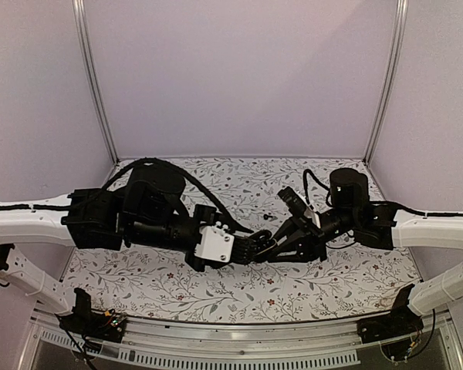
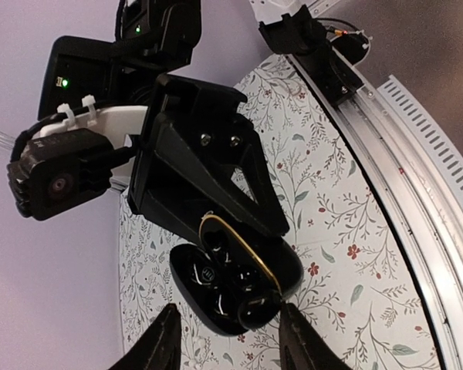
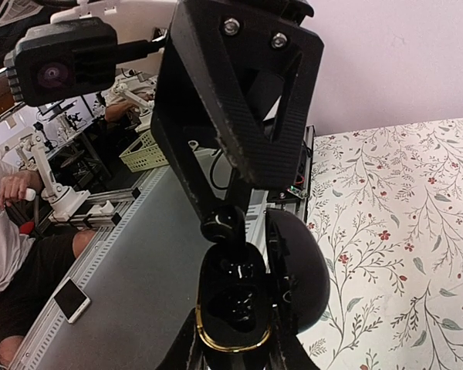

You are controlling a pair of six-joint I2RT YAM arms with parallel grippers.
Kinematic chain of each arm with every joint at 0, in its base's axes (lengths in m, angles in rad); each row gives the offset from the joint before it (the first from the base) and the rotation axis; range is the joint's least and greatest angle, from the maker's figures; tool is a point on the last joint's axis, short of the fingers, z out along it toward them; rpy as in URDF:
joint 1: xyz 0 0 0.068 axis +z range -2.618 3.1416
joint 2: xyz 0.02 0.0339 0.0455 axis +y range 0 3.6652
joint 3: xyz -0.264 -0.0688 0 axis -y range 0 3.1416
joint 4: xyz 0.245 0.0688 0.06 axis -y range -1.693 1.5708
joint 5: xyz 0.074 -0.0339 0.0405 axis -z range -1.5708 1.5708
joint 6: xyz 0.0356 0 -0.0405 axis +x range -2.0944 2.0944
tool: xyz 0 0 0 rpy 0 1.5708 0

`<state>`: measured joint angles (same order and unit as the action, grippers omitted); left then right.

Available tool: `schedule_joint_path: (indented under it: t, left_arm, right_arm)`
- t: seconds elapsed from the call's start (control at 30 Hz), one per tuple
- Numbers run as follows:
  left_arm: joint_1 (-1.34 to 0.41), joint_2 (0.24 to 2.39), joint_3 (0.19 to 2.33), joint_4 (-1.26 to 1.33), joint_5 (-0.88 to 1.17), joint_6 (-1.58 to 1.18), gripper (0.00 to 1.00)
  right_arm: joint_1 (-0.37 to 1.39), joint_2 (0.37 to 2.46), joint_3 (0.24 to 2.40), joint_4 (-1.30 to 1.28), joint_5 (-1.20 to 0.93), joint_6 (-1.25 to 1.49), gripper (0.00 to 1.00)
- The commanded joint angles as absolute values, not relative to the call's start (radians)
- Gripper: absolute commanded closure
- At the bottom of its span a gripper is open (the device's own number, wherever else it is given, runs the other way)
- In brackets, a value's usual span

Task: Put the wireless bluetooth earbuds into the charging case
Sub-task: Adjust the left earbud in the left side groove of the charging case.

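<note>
The charging case (image 3: 233, 297) is black with a gold rim and stands open, its lid (image 3: 297, 270) swung to the side. My right gripper (image 3: 235, 348) is shut on the case's lower end and holds it above the table. One earbud (image 3: 222, 222), small, dark and glossy, sits at the far end of the case's base, partly in a socket. In the left wrist view that earbud (image 2: 258, 312) lies at the case (image 2: 212, 281) edge. It is between the spread fingers of my left gripper (image 2: 230, 347), close to one finger, and the fingers do not squeeze it. A tiny dark piece (image 1: 268, 216) lies on the table behind the two grippers.
The floral tablecloth (image 1: 216, 285) covers the table. An aluminium rail (image 1: 239, 335) runs along its near edge, and pale walls close in the back and sides. The two grippers (image 1: 268, 248) meet tip to tip at the table's middle.
</note>
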<state>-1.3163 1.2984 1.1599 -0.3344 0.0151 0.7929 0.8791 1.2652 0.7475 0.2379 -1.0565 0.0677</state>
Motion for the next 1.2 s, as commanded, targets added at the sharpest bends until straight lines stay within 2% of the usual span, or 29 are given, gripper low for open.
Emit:
schedule_joint_path:
  t: [0.0,0.5,0.77,1.17]
  left_arm:
    - [-1.330,1.307,1.164,-0.303,0.027,0.793,0.58]
    - [-1.332,1.325,1.178,-0.299,0.023,0.790,0.58]
    - [-1.332,1.320,1.179,-0.290,0.026,0.768,0.44]
    - [-1.330,1.249,1.141,-0.307,0.086,0.719,0.42]
  right_arm:
    - [0.895,1.271,0.781,0.215,-1.050,0.048,1.00]
    - [0.905,1.284,0.790,0.201,-1.035,0.032,1.00]
    - [0.906,1.283,0.788,0.198,-1.025,0.029,1.00]
    - [0.907,1.258,0.783,0.190,-1.019,0.022,1.00]
